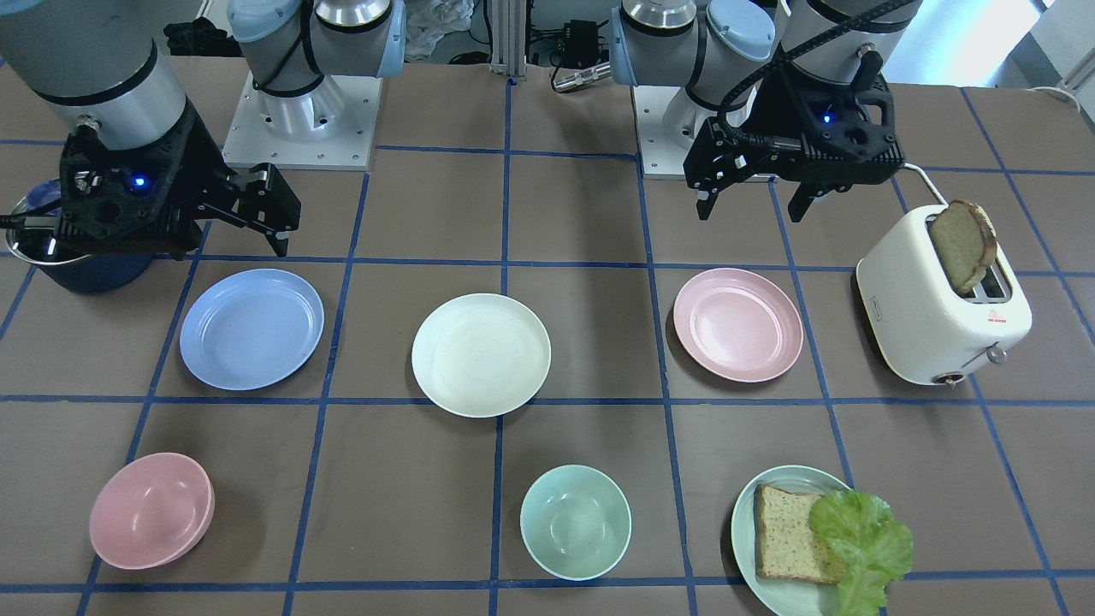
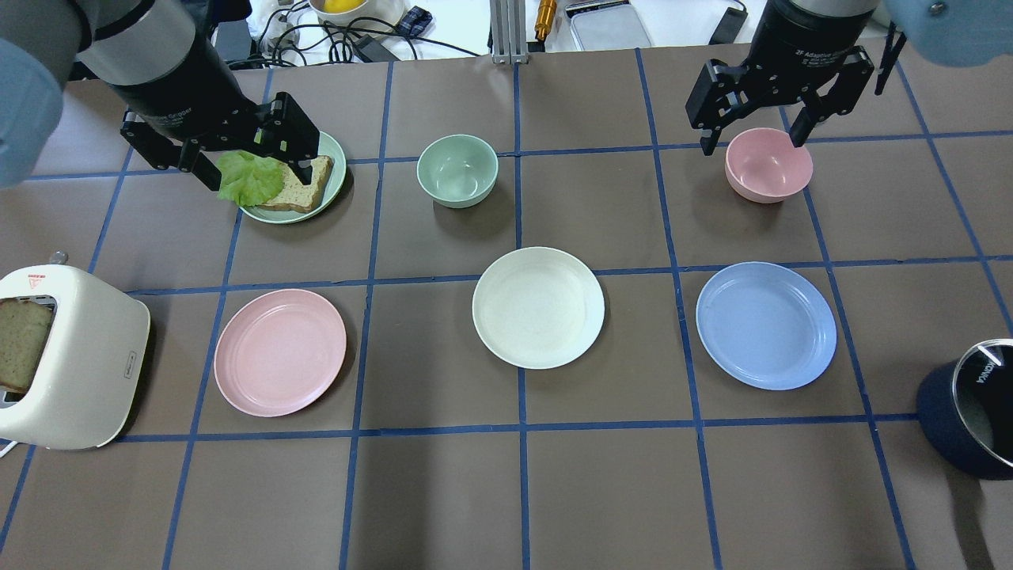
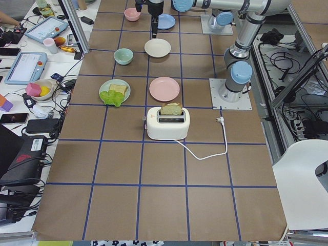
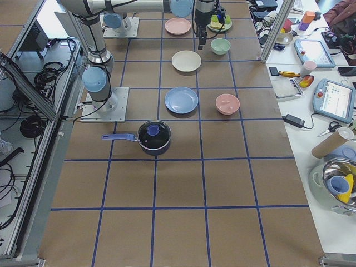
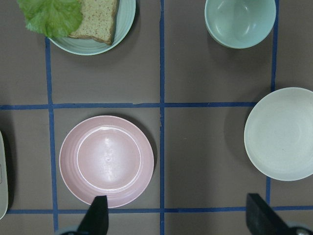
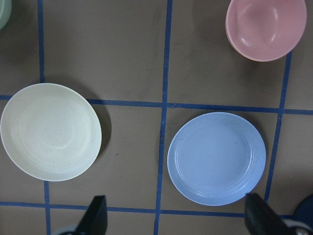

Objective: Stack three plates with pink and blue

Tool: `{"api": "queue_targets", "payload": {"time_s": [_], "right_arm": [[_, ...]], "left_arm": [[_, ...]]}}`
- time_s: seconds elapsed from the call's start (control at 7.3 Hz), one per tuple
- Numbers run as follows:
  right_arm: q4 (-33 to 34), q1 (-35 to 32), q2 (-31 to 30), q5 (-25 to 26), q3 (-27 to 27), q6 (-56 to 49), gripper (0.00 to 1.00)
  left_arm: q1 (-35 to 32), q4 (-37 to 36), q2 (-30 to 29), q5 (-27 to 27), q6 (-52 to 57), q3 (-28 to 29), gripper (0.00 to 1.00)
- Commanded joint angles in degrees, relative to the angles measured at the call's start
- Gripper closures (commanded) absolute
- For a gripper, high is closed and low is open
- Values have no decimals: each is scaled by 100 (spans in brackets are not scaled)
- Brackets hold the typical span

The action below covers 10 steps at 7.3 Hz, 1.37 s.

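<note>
The three plates lie apart in a row across the table. The pink plate is on my left. The cream-white plate is in the middle. The light blue plate is on my right. My left gripper is open and empty, high over the pink plate's side of the table. My right gripper is open and empty, high over the blue plate's side.
A white toaster holding bread stands beside the pink plate. A pale green plate with bread and lettuce, a mint bowl and a pink bowl lie on the far side. A dark pot sits near the blue plate.
</note>
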<state>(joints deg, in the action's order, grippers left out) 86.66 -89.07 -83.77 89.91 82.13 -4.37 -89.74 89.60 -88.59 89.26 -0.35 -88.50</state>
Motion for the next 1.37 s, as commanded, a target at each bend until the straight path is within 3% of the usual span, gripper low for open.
{"api": "queue_targets", "payload": {"time_s": [0.0, 1.23], "right_arm": [[218, 4, 1, 26, -4, -2, 0], [413, 4, -7, -70, -83, -11, 0]], "left_arm": [[0, 49, 9, 4, -1, 0, 0], [27, 137, 53, -5, 8, 79, 0]]}}
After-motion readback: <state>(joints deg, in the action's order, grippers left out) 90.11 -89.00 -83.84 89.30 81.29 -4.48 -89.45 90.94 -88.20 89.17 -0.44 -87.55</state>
